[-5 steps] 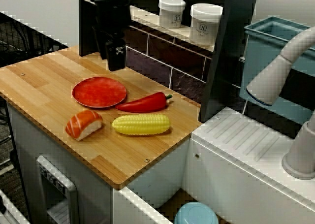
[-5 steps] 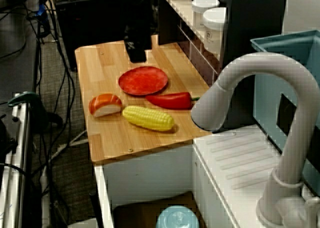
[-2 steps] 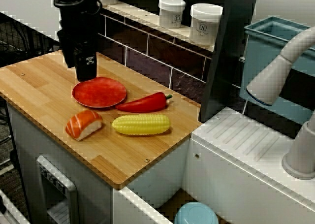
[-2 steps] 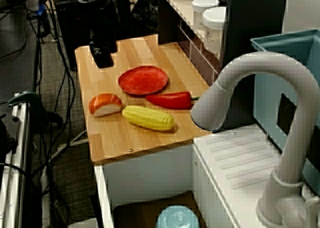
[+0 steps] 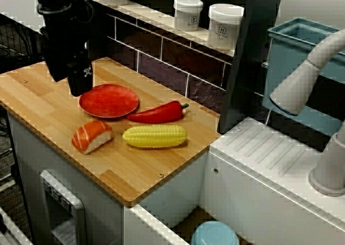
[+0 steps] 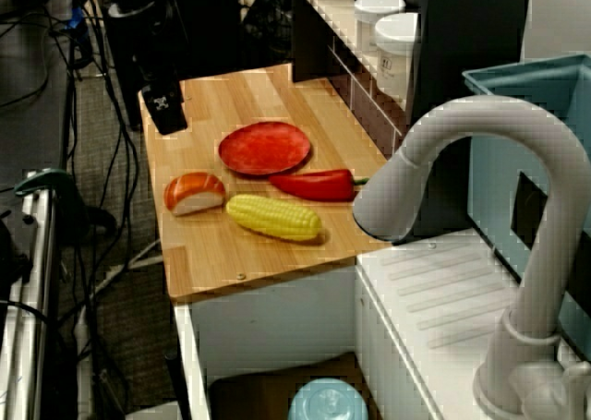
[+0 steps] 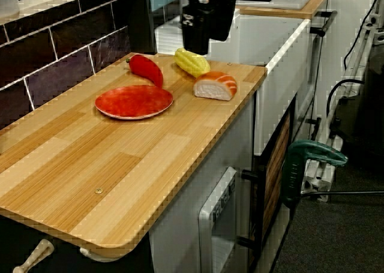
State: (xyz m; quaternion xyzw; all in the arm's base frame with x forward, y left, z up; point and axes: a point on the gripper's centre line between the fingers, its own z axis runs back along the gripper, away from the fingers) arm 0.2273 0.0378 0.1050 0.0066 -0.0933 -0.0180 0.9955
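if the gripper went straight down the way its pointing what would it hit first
Most likely the bare wooden countertop, just beside the red plate on the side away from the red pepper. The gripper points downward above it. Depth is unclear, so it might clip the plate's rim instead.

Desk (image 5: pixel 135 175): plate (image 5: pixel 108 100) toward the rear. Pepper (image 5: pixel 157 113) just beside the plate's right edge. Corn (image 5: pixel 154 135) before the pepper. Sushi piece (image 5: pixel 91 135) left of the corn, before the plate. Gripper (image 5: pixel 80 86) above the desk, left of the plate. Two jars (image 5: pixel 188 13) on the shelf (image 5: pixel 161 20) behind.
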